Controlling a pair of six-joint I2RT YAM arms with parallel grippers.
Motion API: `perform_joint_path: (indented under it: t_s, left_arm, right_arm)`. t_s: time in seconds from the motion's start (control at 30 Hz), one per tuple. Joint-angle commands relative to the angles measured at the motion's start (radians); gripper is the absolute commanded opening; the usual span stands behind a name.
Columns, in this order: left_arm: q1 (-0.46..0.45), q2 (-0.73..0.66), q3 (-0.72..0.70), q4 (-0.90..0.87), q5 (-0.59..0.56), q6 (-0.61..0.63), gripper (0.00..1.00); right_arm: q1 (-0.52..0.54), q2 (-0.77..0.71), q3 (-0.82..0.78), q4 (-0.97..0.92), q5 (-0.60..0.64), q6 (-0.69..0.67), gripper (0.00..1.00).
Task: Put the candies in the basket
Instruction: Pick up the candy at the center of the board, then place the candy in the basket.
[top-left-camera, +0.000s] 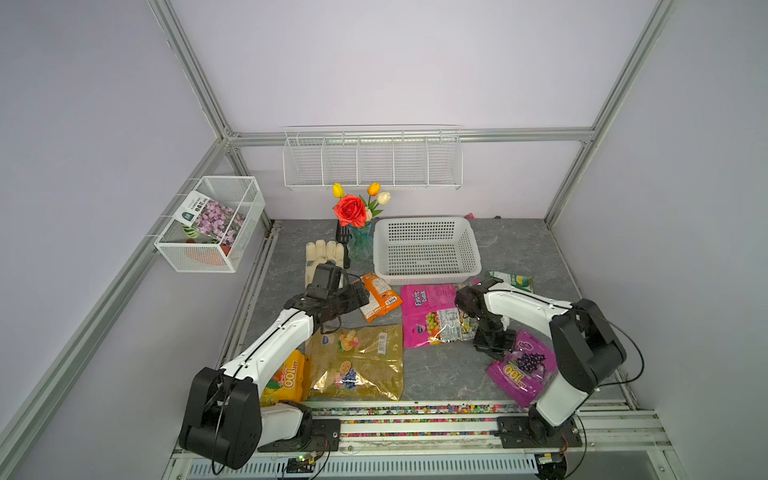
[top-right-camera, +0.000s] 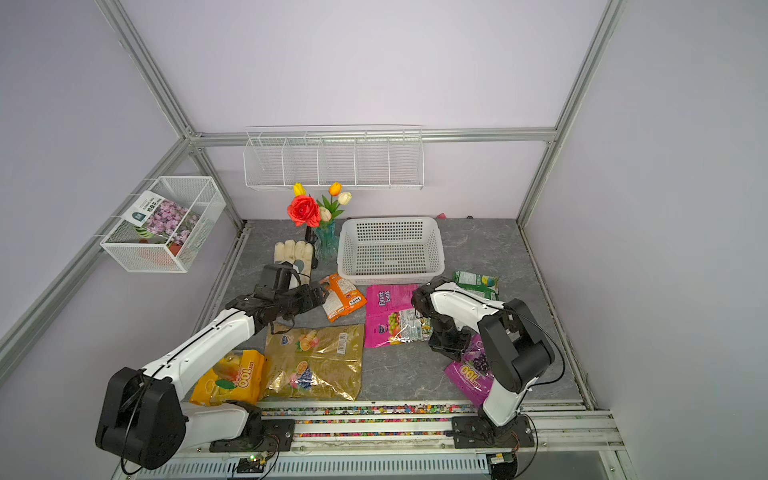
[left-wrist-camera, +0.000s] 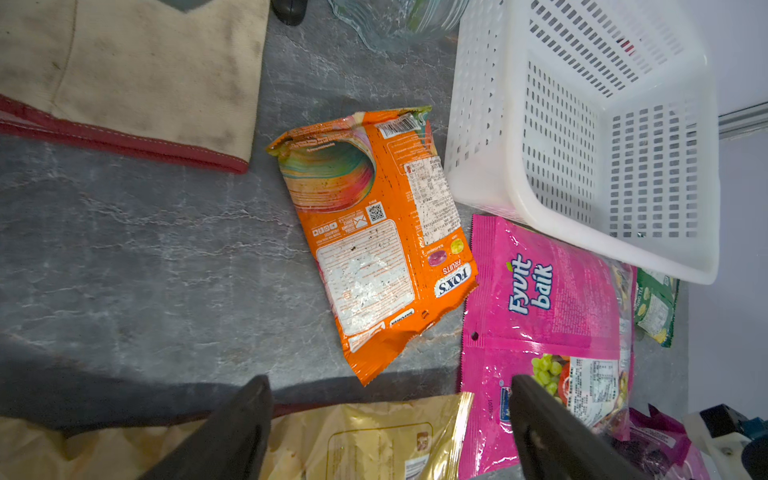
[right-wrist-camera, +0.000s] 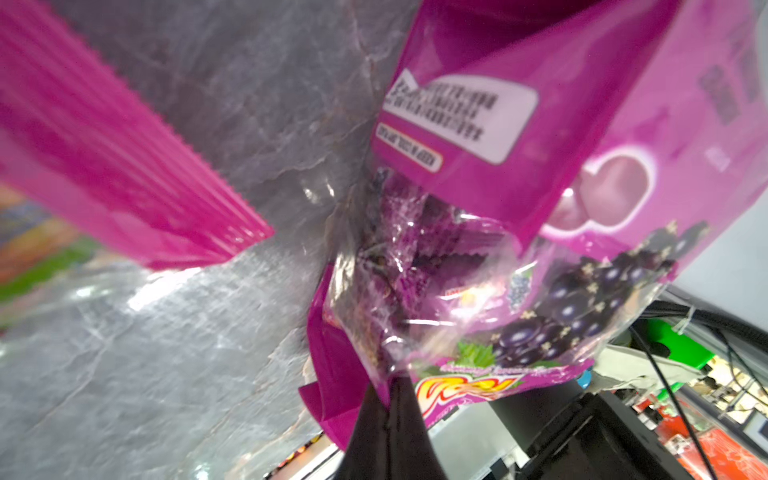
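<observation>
The white perforated basket stands empty at the back of the grey table. In front of it lie the candies: an orange bag, a magenta bag, a green bag, a big gold bag and a yellow-orange bag. My left gripper hangs open just short of the orange bag, holding nothing. My right gripper is shut on the edge of the purple grape bag, which crumples upward at the pinch.
A cream glove and a glass vase of flowers sit left of the basket. A long wire rack hangs on the back wall. A wire cube basket with a seed packet hangs on the left wall.
</observation>
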Motion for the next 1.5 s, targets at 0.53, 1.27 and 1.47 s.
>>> perform_joint_path:
  t_s: [0.53,1.27,1.47]
  left_arm:
    - [-0.004,-0.072,-0.005,0.017,0.006,-0.034,0.92]
    - [-0.004,-0.018,0.03,0.052,0.102,-0.065,0.92]
    - [-0.004,-0.002,0.027,0.047,0.105,-0.082,0.92]
  right_arm:
    - [-0.085,-0.325,0.274,-0.226,0.311,-0.121,0.0]
    - [-0.135,-0.353,0.463,0.465,0.086,-0.621,0.0]
    - [-0.134,-0.221,0.583,0.488,0.004,-0.755,0.0]
